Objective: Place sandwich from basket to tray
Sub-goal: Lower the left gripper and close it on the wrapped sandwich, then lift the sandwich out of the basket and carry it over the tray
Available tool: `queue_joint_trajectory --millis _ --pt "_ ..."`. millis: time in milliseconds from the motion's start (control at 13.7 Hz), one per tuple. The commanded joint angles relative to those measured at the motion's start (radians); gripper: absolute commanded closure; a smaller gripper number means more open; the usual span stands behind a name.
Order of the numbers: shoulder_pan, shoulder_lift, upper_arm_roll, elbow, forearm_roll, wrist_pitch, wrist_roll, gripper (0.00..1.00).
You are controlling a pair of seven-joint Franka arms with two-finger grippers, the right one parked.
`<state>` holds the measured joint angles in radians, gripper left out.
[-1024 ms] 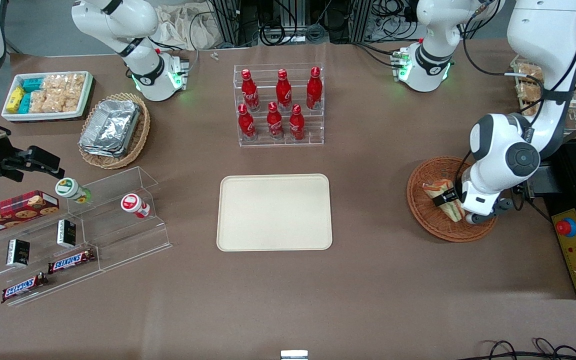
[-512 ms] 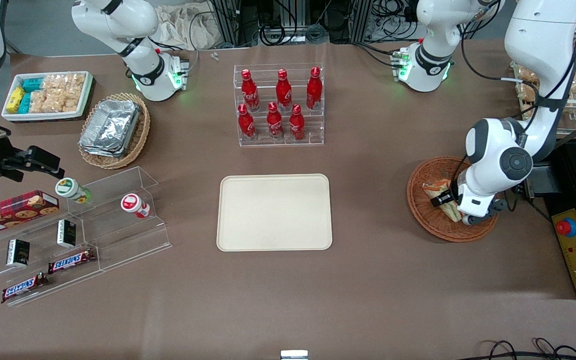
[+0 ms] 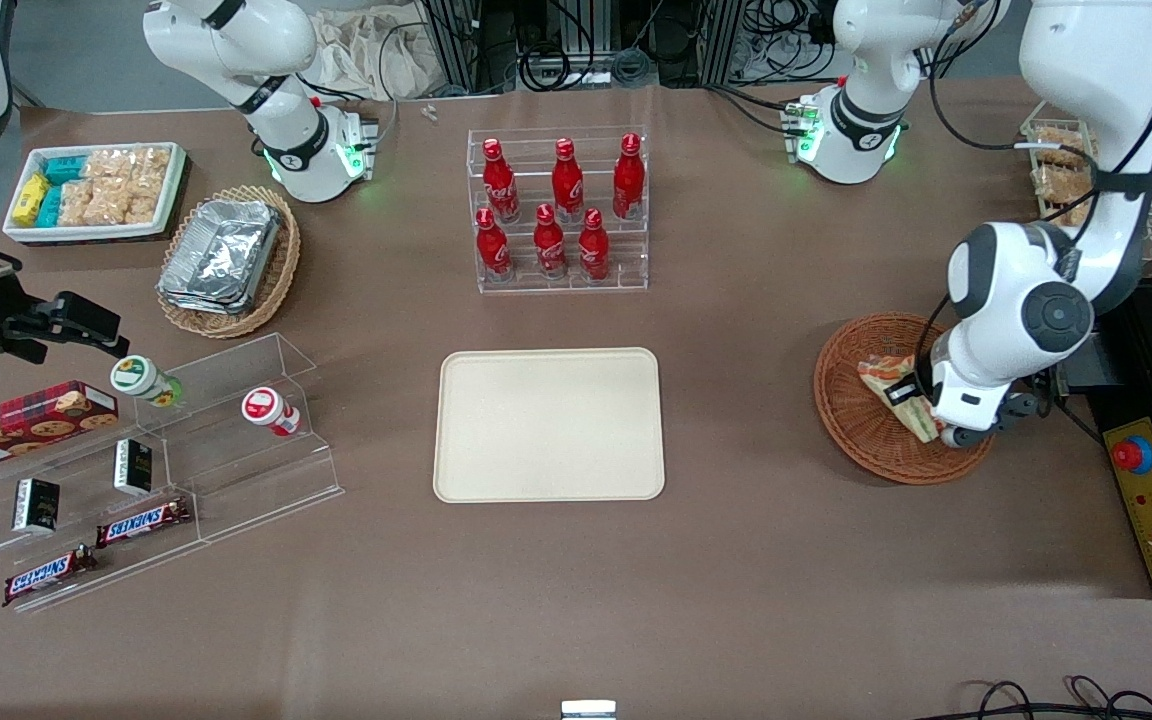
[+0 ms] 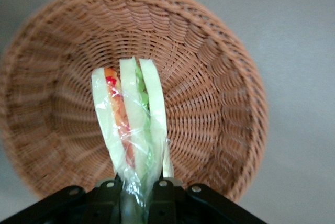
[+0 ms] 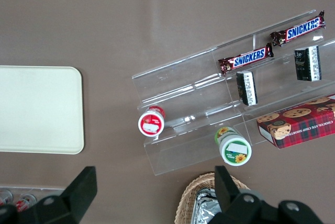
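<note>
Gripper (image 3: 904, 394) pinches the sandwich (image 4: 132, 124) still down in the basket (image 3: 851, 425); tray (image 3: 548, 424) bare.

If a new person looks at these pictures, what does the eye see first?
Probably the gripper, shut on the clear-wrapped sandwich down in the reddish-brown basket at the working arm's end of the table. Next, the bare cream tray mid-table, with red bottles in a clear rack farther from the front camera.
</note>
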<state>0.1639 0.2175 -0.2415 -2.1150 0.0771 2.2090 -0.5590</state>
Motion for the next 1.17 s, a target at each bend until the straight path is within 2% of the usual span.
queue_joint_trajectory --millis 0,146,293,366,512,659,878,1098 --pt "-0.007 -0.058 -0.062 0.167 0.012 -0.248 -0.009 0.9" --pt "-0.007 -0.031 -0.134 0.342 0.0 -0.447 -0.002 0.9" --pt "-0.007 -0.02 -0.224 0.412 0.0 -0.479 0.004 0.9" --pt "-0.007 -0.018 -0.269 0.421 0.004 -0.467 0.007 0.9" --pt "-0.009 -0.001 -0.35 0.426 0.003 -0.402 0.007 0.83" --pt "-0.026 0.043 -0.41 0.425 0.007 -0.327 0.007 0.83" --pt "-0.128 0.127 -0.413 0.425 0.018 -0.194 -0.005 0.83" --pt "-0.219 0.236 -0.412 0.432 0.127 -0.147 -0.071 0.84"
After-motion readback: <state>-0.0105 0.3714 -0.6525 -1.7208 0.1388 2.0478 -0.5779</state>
